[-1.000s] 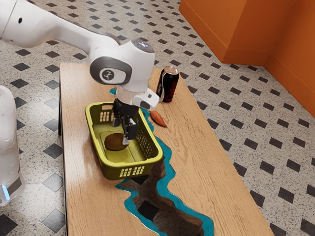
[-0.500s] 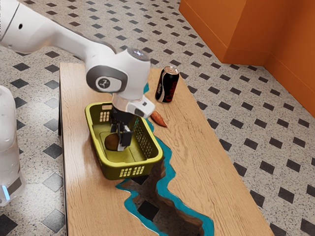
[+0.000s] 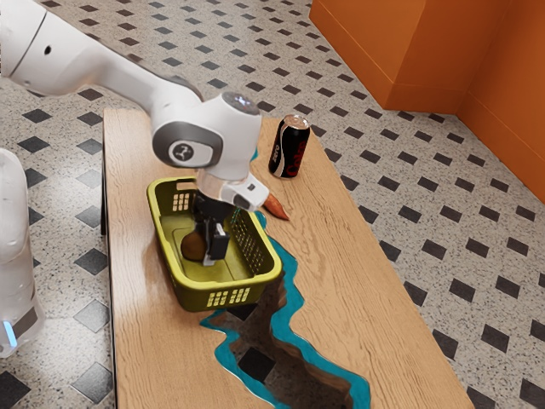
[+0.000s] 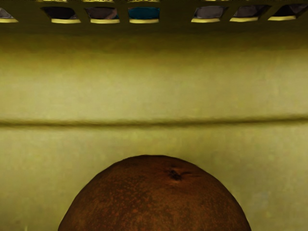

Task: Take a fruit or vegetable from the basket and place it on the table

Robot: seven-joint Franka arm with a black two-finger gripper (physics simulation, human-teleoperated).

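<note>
Item 1. Black two-finger gripper [image 3: 209, 247], lowered inside the basket, beside the fruit. State of the jaws: cannot tell, whether spread, pressed together or pinching.

Item 2. Round brown fruit with speckled skin [image 3: 192, 247], the task's piece. In the basket, close against the jaws; in the wrist view, just under the hand. One small dark stem scar [image 4: 174, 174] on top. Handling, by judgement: firm, moderately heavy for its size, not fragile, smooth enough to slip or roll if caught high or off-centre. Recommended hold: across the widest girth, one pad to each side, centred below the scar.

Item 3. Yellow-green plastic basket with pierced walls [image 3: 194, 300], surrounding the jaws. Its rim stands above the fruit; a straight, high lift seems called for before any sideways travel.

Item 4. Pointed orange-red vegetable [image 3: 274, 206], on the table, outside the basket wall and apart from the jaws.

Item 5. Black drinks can [image 3: 290, 149], upright, well apart from the jaws, beyond item 4.

Item 6. Pale wooden table [image 3: 341, 315], below the jaws and under the basket. Task judged unfinished: fruit not yet set here.
</note>
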